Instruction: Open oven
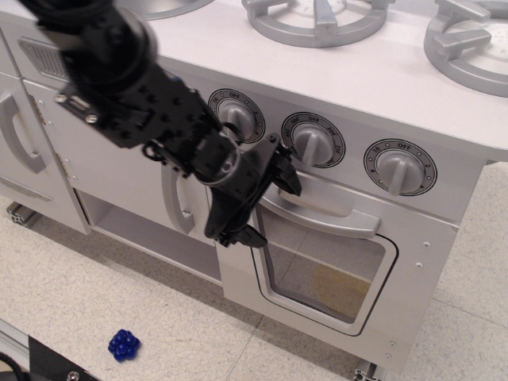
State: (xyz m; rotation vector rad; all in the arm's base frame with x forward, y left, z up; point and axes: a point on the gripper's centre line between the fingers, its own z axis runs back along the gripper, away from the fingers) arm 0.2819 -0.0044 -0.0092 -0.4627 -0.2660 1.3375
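The oven (413, 317) is white, and its door has a rounded clear window (321, 274) and a wide grey bar handle (329, 216). The door looks shut. Three grey dials (313, 141) sit in a row above it. My black gripper (271, 208) is open at the left end of the handle. One finger (287, 178) is above the bar and the other (248, 236) is below it, at the door's left edge. I cannot tell whether the fingers touch the bar.
A white cupboard door with a vertical grey handle (179, 205) is just left of the oven, partly behind my arm. Another one (20, 141) is at the far left. Grey burners (317, 17) sit on top. A blue toy (124, 344) lies on the tiled floor.
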